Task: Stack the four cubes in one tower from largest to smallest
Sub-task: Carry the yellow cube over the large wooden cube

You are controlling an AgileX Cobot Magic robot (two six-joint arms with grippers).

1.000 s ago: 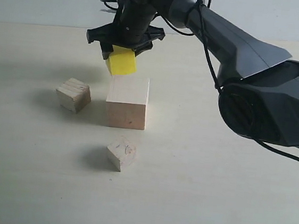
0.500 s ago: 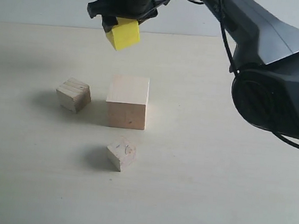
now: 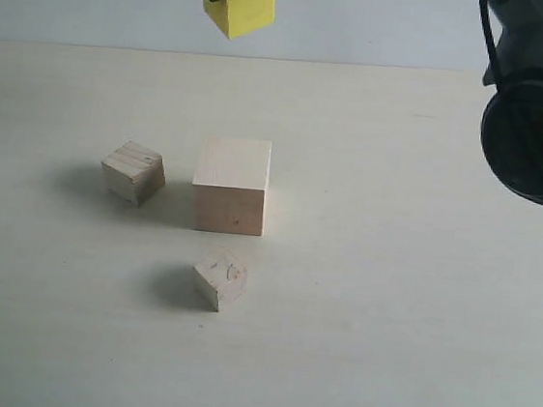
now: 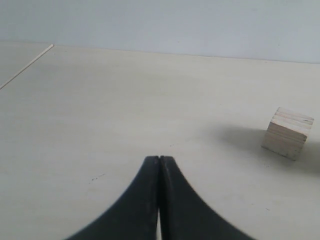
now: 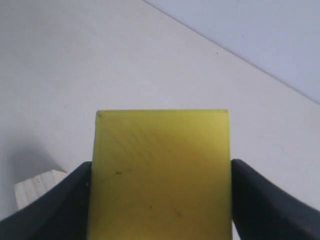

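High above the table hangs the bright yellow cube (image 3: pixel 240 6), with my right gripper (image 5: pixel 161 172) shut on it; a dark finger presses each side of the cube (image 5: pixel 161 145). In the exterior view the gripper is mostly cut off by the top edge. Below stands the large pale wooden cube (image 3: pixel 232 185). A smaller wooden cube (image 3: pixel 133 171) sits to its left, and the smallest cube (image 3: pixel 221 278), with a knot mark, lies in front. My left gripper (image 4: pixel 159 160) is shut on nothing, well above bare table, with a small wooden cube (image 4: pixel 288 132) some way off.
The right arm's dark bulky body (image 3: pixel 537 125) fills the upper right of the exterior view. A pale wooden cube's corner (image 5: pixel 35 192) shows beside the right gripper's finger. The table's edge line (image 4: pixel 27 65) runs off to one side in the left wrist view.
My right gripper has risen with the yellow cube, from just behind the large cube's top to the top edge of the view, drifting slightly right. The three wooden cubes have not moved.
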